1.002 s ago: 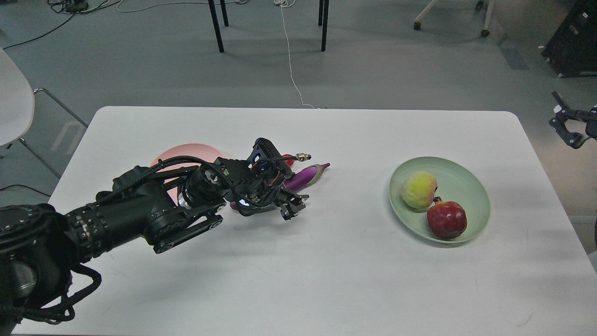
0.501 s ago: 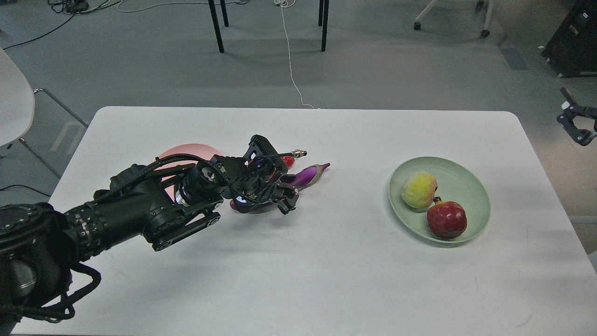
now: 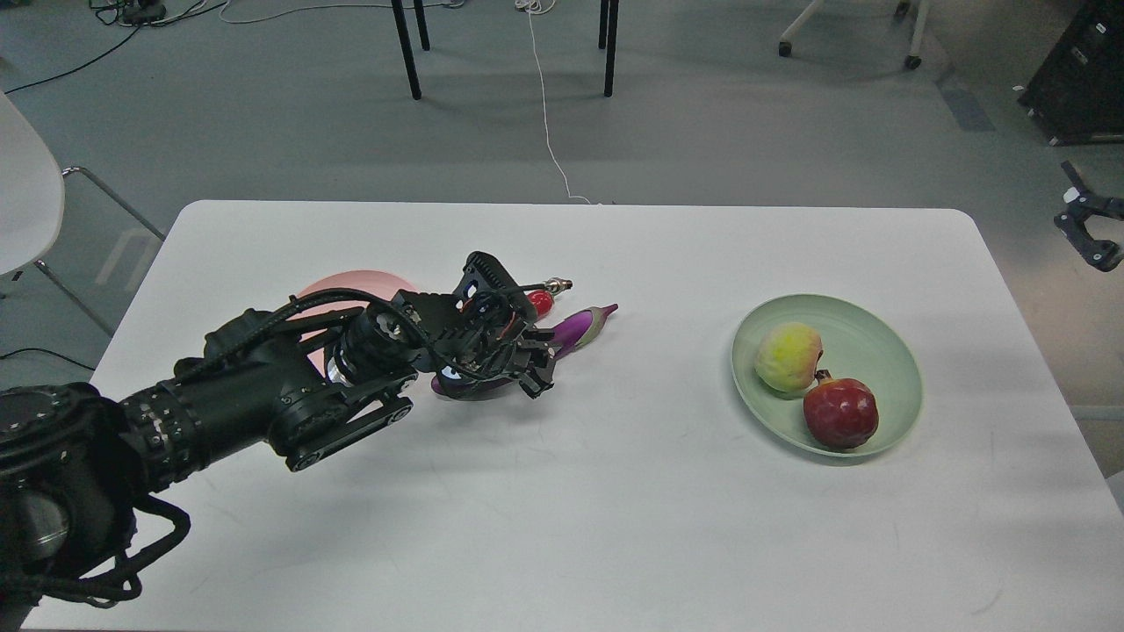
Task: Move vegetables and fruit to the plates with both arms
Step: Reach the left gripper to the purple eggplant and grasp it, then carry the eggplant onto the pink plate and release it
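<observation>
Peach [image 3: 788, 355], pomegranate [image 3: 840, 412] in right plate [image 3: 887, 351]; eggplant [image 3: 575, 327] left (mid-table [image 3: 615, 491]).

Your robot's left arm [image 3: 219, 408] is matte black throughout, built of thick ribbed cylindrical segments with a bright silver ring at the wrist. You can see black cables looping over its upper side, one ending in a small metal connector, and red wiring inside the open-framed left gripper [image 3: 531, 364]. At the frame's edge, your right gripper [image 3: 1091, 230] shows only black fingers.

table [image 3: 562, 491] – white | pink plate [image 3: 351, 283] – left | green plate [image 3: 878, 338] – right | eggplant [image 3: 575, 326] – centre
</observation>
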`<move>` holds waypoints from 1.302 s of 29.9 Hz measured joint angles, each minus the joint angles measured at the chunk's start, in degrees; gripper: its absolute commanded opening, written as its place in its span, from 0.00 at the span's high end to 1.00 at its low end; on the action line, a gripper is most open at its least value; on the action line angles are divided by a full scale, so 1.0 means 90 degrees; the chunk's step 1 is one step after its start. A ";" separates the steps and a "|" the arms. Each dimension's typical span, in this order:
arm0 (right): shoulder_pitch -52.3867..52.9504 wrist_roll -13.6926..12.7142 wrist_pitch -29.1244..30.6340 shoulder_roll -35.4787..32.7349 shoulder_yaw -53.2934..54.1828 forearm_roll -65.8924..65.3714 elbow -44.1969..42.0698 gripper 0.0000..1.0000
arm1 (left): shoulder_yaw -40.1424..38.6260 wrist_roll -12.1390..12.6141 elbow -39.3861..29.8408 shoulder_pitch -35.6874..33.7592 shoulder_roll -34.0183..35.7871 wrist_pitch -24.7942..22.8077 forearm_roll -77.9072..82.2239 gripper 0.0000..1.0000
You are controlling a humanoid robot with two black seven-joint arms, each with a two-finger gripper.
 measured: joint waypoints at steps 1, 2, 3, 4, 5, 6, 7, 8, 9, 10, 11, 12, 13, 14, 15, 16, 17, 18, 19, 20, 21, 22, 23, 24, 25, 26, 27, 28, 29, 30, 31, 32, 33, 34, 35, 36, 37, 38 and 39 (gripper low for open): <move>0.0000 0.0000 0.0000 0.0000 0.0000 0.0000 -0.0007 0.01 | -0.0007 0.0006 -0.0003 -0.0002 -0.0004 0.0000 0.0000 0.91; 0.0000 0.0000 0.0000 0.0000 0.0002 0.0002 -0.0015 0.01 | -0.0020 0.0024 -0.0005 -0.0004 -0.0010 0.0000 0.0000 0.92; 0.0000 0.0000 0.0000 0.0000 0.0015 0.0004 -0.0023 0.01 | -0.0032 0.0063 -0.0010 -0.0005 -0.0012 0.0000 0.0000 0.92; 0.0000 0.0000 0.0000 0.0000 0.0050 0.0004 -0.0032 0.01 | -0.0040 0.0143 -0.0016 -0.0005 -0.0013 -0.0001 -0.0030 0.92; 0.0000 0.0000 0.0000 0.0000 0.0095 0.0005 -0.0041 0.01 | -0.0048 0.0262 -0.0018 -0.0005 -0.0015 -0.0003 -0.0115 0.92; -0.0001 0.0000 0.0000 0.0000 0.0154 0.0005 -0.0053 0.01 | -0.0052 0.0388 -0.0018 -0.0005 -0.0020 -0.0003 -0.0242 0.92; -0.0002 0.0000 0.0000 0.0000 0.0205 0.0006 -0.0063 0.01 | -0.0052 0.0538 -0.0025 -0.0006 -0.0028 -0.0003 -0.0420 0.93; -0.0005 0.0000 0.0000 0.0000 0.0246 0.0005 -0.0074 0.01 | -0.0053 0.0669 -0.0039 -0.0016 -0.0033 -0.0003 -0.0602 0.93; -0.0006 0.0000 0.0000 0.0000 0.0294 0.0005 -0.0085 0.01 | -0.0053 0.0757 -0.0055 -0.0030 -0.0034 -0.0002 -0.0746 0.94; -0.0008 0.0000 0.0000 0.0000 0.0345 0.0006 -0.0092 0.01 | -0.0053 0.0822 -0.0078 -0.0048 -0.0030 -0.0002 -0.0871 0.94; -0.0009 0.0000 0.0000 0.0000 0.0381 0.0006 -0.0095 0.01 | -0.0053 0.0849 -0.0122 -0.0071 -0.0018 -0.0001 -0.0952 0.94; -0.0010 0.0000 0.0000 0.0000 0.0405 0.0005 -0.0097 0.01 | -0.0055 0.0859 -0.0199 -0.0103 0.0002 -0.0001 -0.1000 0.94; -0.0010 0.0000 0.0000 0.0000 0.0423 0.0005 -0.0097 0.01 | -0.0062 0.0861 -0.0301 -0.0143 0.0025 -0.0002 -0.1027 0.94; -0.0010 0.0000 0.0000 0.0000 0.0430 0.0002 -0.0098 0.01 | -0.0084 0.0860 -0.0460 -0.0204 0.0058 -0.0008 -0.1048 0.94; -0.0010 0.0000 0.0000 -0.0001 0.0435 -0.0001 -0.0097 0.01 | -0.0117 0.0859 -0.0623 -0.0265 0.0103 -0.0020 -0.1062 0.94; -0.0009 0.0000 0.0000 -0.0005 0.0437 -0.0002 -0.0097 0.01 | -0.0168 0.0859 -0.0831 -0.0328 0.0190 -0.0038 -0.1070 0.94; -0.0007 0.0000 0.0000 -0.0017 0.0437 -0.0002 -0.0100 0.01 | -0.0233 0.0859 -0.1059 -0.0381 0.0322 -0.0056 -0.1075 0.94; -0.0005 0.0000 0.0000 -0.0029 0.0439 -0.0002 -0.0103 0.01 | -0.0301 0.0862 -0.1300 -0.0427 0.0486 -0.0073 -0.1093 0.94; -0.0003 0.0000 0.0000 -0.0044 0.0440 -0.0003 -0.0104 0.01 | -0.0356 0.0869 -0.1512 -0.0464 0.0640 -0.0084 -0.1131 0.94; -0.0001 0.0000 0.0000 -0.0057 0.0445 -0.0004 -0.0103 0.01 | -0.0411 0.0879 -0.1774 -0.0513 0.0849 -0.0097 -0.1225 0.93; 0.0000 0.0000 0.0000 -0.0068 0.0448 -0.0005 -0.0101 0.01 | -0.0459 0.0888 -0.2017 -0.0568 0.1086 -0.0119 -0.1354 0.93; 0.0001 0.0000 0.0000 -0.0079 0.0450 -0.0005 -0.0101 0.01 | -0.0488 0.0896 -0.2208 -0.0618 0.1314 -0.0152 -0.1496 0.93; 0.0001 0.0000 0.0000 -0.0088 0.0450 -0.0005 -0.0102 0.01 | -0.0507 0.0898 -0.2400 -0.0671 0.1595 -0.0192 -0.1688 0.93; 0.0001 0.0000 0.0000 -0.0099 0.0450 -0.0005 -0.0103 0.01 | -0.0519 0.0895 -0.2542 -0.0717 0.1858 -0.0219 -0.1871 0.93; 0.0001 0.0000 0.0000 -0.0111 0.0450 -0.0005 -0.0104 0.01 | -0.0525 0.0879 -0.2628 -0.0747 0.2069 -0.0237 -0.2023 0.93; 0.0001 0.0000 0.0000 -0.0119 0.0450 -0.0005 -0.0104 0.01 | -0.0526 0.0851 -0.2696 -0.0766 0.2307 -0.0253 -0.2169 0.93; 0.0001 0.0000 0.0000 -0.0124 0.0450 -0.0005 -0.0104 0.01 | -0.0519 0.0813 -0.2725 -0.0772 0.2538 -0.0261 -0.2268 0.93; 0.0001 0.0000 0.0000 -0.0126 0.0450 -0.0005 -0.0103 0.01 | -0.0496 0.0760 -0.2728 -0.0772 0.2721 -0.0265 -0.2319 0.92; 0.0000 0.0000 0.0000 -0.0126 0.0448 -0.0005 -0.0100 0.01 | -0.0461 0.0684 -0.2717 -0.0758 0.2915 -0.0266 -0.2350 0.92; -0.0001 0.0000 0.0000 -0.0126 0.0446 -0.0005 -0.0099 0.01 | -0.0427 0.0600 -0.2687 -0.0715 0.3073 -0.0266 -0.2356 0.92; -0.0002 0.0000 0.0000 -0.0126 0.0443 -0.0005 -0.0099 0.01 | -0.0392 0.0542 -0.2650 -0.0661 0.3183 -0.0265 -0.2356 0.92; -0.0003 0.0000 0.0000 -0.0126 0.0443 -0.0005 -0.0096 0.01 | -0.0336 0.0498 -0.2601 -0.0576 0.3281 -0.0255 -0.2353 0.91; -0.0003 0.0000 0.0000 -0.0126 0.0443 -0.0005 -0.0093 0.01 | -0.0265 0.0475 -0.2548 -0.0457 0.3350 -0.0237 -0.2342 0.91; -0.0003 0.0000 0.0000 -0.0126 0.0443 -0.0005 -0.0091 0.01 | -0.0202 0.0465 -0.2491 -0.0333 0.3387 -0.0228 -0.2328 0.91; -0.0003 0.0000 0.0000 -0.0126 0.0443 -0.0005 -0.0084 0.01 | -0.0170 0.0462 -0.2434 -0.0241 0.3394 -0.0211 -0.2306 0.90; -0.0003 0.0000 0.0000 -0.0126 0.0443 -0.0005 -0.0082 0.01 | -0.0146 0.0460 -0.2358 -0.0162 0.3391 -0.0197 -0.2280 0.90; -0.0003 0.0000 0.0000 -0.0126 0.0444 -0.0005 -0.0083 0.01 | -0.0130 0.0463 -0.2263 -0.0100 0.3372 -0.0182 -0.2250 0.89; -0.0003 0.0000 0.0000 -0.0127 0.0444 -0.0005 -0.0084 0.01 | -0.0122 0.0464 -0.2180 -0.0053 0.3353 -0.0172 -0.2227 0.88; -0.0003 0.0000 0.0000 -0.0127 0.0445 -0.0005 -0.0085 0.01 | -0.0118 0.0464 -0.2084 -0.0005 0.3336 -0.0163 -0.2208 0.87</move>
